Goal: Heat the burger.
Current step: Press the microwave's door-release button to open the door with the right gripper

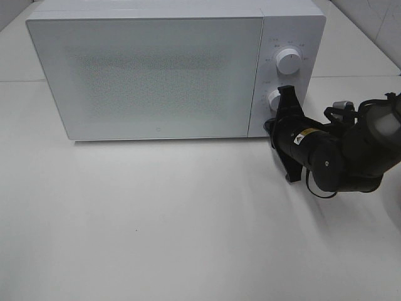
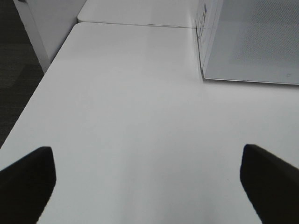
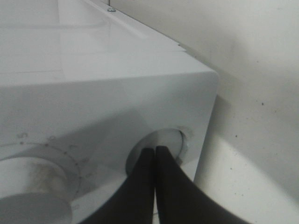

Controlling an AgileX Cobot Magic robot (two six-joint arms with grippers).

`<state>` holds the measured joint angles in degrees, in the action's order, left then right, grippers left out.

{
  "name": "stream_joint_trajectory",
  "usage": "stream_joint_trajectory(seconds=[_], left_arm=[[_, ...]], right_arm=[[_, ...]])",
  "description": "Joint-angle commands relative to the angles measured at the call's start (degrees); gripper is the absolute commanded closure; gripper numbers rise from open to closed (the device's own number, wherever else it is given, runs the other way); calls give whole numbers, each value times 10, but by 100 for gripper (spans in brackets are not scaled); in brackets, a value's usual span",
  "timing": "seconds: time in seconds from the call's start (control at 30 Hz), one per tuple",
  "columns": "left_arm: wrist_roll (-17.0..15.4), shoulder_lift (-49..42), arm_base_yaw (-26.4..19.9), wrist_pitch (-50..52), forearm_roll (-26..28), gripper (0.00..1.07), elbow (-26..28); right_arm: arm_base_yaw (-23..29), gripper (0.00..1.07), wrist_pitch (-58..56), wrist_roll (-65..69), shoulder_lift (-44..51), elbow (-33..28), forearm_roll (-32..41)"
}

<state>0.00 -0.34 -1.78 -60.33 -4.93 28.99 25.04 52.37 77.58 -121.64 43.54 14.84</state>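
The burger isn't to be seen anywhere. It's probably not inside the microwave (image 1: 156, 69), but that can't be confirmed through the closed, frosted door. The right gripper (image 3: 154, 151) is clenched tight with nothing held, its tips pressed against the lower button (image 1: 274, 99). The upper knob (image 1: 288, 61) is untouched. It looks like the door is being opened. It's best done with the button pushed straight in and firm pressure applied, so the tips aren't skidded off the smooth face. The left gripper (image 2: 145, 154) is spread wide, nothing in it, parked over the table (image 2: 140, 93).
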Motion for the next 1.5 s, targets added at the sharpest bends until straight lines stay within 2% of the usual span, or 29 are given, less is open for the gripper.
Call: stream_joint_trajectory(seconds=[0.03,0.3,0.5,0.97,1.5], left_arm=[[0,-10,-2,3,-2,1,-1],[0,-10,-2,3,-2,1,-1],[0,-10,-2,3,-2,1,-1],[0,-10,-2,3,-2,1,-1],[0,-10,-2,3,-2,1,-1]], right_arm=[[-3,107,56,-10,4,22,6],[-3,107,64,-10,3,29,16],[-18,107,61,-10,3,75,11],[-23,107,48,-1,3,74,5],[-21,107,2,24,34,11,-6]])
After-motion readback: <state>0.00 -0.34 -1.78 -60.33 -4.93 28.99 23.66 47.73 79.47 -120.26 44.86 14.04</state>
